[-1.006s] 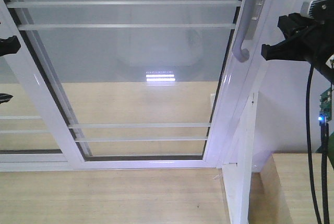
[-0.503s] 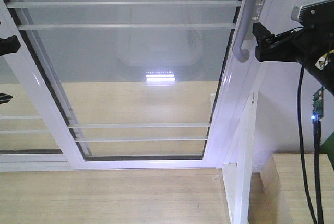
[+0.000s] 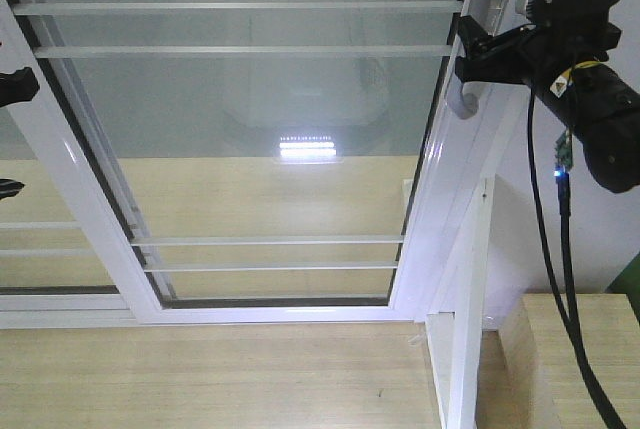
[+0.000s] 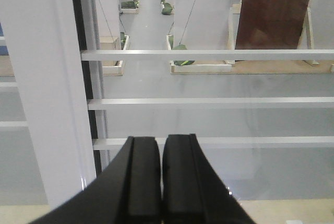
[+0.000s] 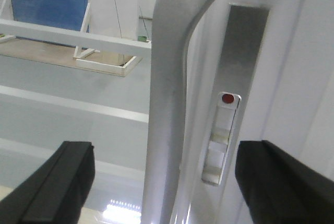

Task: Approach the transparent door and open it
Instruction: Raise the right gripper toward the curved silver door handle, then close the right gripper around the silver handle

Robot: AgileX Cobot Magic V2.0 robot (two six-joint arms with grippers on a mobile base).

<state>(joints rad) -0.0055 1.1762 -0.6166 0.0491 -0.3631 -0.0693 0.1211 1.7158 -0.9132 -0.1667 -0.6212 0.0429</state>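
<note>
The right gripper (image 3: 468,52) has swung in from the side and now stands released, one finger either side of the curved handle (image 5: 166,109) of the transparent door (image 3: 240,109), which sits closed straight ahead, so the clench seems next.

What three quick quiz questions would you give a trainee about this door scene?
1. True or false: the right gripper is clamped shut on the handle.
2. In the front view, the handle sits on which edge of the transparent door? A left, B right, C bottom.
3. Fill in: the left gripper has its jaws ___.
Key: 1 false, its jaws stand open either side of the handle; 2 B; 3 shut.
</note>
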